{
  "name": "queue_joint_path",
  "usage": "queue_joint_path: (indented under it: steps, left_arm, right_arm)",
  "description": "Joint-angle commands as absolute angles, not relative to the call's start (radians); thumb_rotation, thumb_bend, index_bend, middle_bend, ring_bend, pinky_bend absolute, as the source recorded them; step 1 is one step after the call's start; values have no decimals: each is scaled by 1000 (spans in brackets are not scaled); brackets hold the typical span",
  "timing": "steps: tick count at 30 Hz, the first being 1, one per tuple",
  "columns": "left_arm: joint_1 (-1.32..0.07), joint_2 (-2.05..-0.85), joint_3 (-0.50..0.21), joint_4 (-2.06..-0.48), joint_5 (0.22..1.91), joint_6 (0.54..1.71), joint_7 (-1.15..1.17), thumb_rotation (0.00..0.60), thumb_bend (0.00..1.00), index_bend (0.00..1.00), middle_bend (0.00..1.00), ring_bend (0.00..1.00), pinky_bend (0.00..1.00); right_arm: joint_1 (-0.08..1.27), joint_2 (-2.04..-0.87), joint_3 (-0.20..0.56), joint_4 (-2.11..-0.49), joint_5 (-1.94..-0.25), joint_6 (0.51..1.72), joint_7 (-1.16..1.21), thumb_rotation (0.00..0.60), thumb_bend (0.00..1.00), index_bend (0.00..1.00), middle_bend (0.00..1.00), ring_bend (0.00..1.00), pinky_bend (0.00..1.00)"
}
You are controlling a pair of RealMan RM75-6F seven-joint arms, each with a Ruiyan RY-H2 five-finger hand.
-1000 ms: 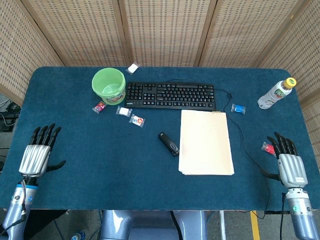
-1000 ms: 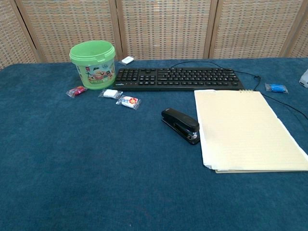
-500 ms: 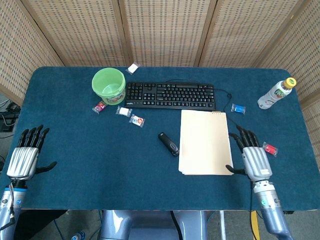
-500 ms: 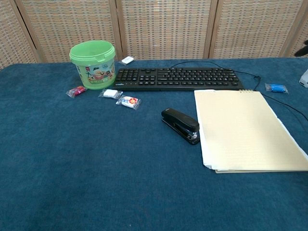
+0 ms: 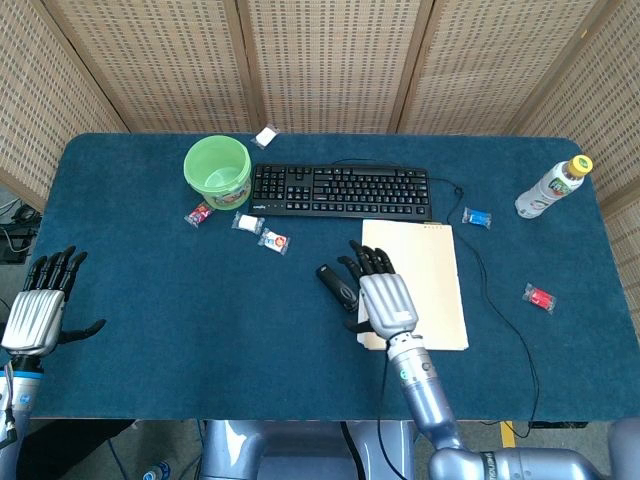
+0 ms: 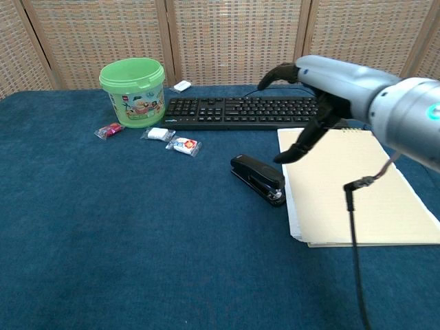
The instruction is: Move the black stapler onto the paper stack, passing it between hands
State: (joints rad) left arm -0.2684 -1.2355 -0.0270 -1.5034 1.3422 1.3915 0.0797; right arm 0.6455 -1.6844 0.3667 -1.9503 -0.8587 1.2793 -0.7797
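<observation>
looks like a lab test booth: woven screen panels [image 5: 330,60] wall off a blue felt-topped table [image 5: 150,300] with a keyboard [image 5: 340,190].

We find almost nothing legible here. The green bucket [image 6: 133,91] at about ten o'clock on the table carries a printed label with a small red square logo and cartoon figures, but we cannot make out its letters. The keyboard [image 6: 251,112] at twelve o'clock has white key legends (too small to read). The bottle [image 5: 551,187] at two o'clock has a label we cannot read either.
</observation>
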Motion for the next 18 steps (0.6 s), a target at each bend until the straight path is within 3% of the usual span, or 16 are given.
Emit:
queue_joint_path:
  steps: [1,18]
  left_arm:
    - [-267,-1234,-36,-1497,1336,1381,72,600,182,0,0,0,0]
    - [-265,-1235,-64,-1479,1315,1330,61,600,182,0,0,0,0]
  right_arm:
    - [724,-1776,418,-1878,-766,1316,-841,600,109,194,0,0,11]
    - [804,-1899,434,-1639,-626,1317,-802,600,118,217,0,0,10]
